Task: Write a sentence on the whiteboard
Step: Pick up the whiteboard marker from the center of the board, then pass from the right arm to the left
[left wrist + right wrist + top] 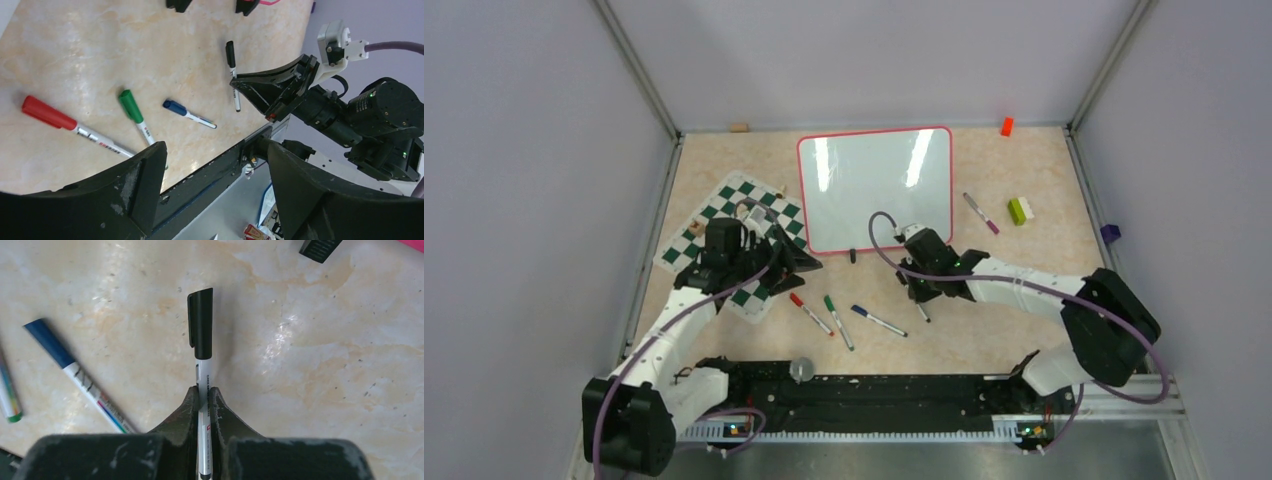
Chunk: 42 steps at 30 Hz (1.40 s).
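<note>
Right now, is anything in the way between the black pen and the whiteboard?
Nothing visible is. The right end effector grips the black marker close to the whiteboard, with only bare table between them.

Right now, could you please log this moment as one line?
right gripper: shut on black-capped white marker, cap on | left gripper: open, empty | red-framed glossy whiteboard: blank
</note>
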Each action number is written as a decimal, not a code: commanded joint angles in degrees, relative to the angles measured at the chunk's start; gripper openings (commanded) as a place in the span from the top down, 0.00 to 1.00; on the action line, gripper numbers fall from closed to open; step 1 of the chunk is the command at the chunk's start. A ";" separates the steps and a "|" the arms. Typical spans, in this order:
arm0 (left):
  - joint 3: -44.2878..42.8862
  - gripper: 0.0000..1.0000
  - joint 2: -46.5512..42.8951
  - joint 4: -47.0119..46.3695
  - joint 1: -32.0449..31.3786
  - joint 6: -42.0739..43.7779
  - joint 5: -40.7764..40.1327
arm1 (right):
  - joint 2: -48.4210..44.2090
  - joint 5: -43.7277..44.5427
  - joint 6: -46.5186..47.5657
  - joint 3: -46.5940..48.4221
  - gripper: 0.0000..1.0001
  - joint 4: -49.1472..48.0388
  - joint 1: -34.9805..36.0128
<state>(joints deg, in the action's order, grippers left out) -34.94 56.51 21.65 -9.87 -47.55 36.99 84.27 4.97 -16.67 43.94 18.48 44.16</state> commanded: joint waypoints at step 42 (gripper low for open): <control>-14.39 0.84 19.68 -25.17 -13.78 -10.78 4.14 | -3.18 -23.13 -7.65 22.18 1.00 1.34 2.82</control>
<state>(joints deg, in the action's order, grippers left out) -46.15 75.55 -1.54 -22.87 -59.94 39.59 80.34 -17.91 -23.86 63.09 21.02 46.02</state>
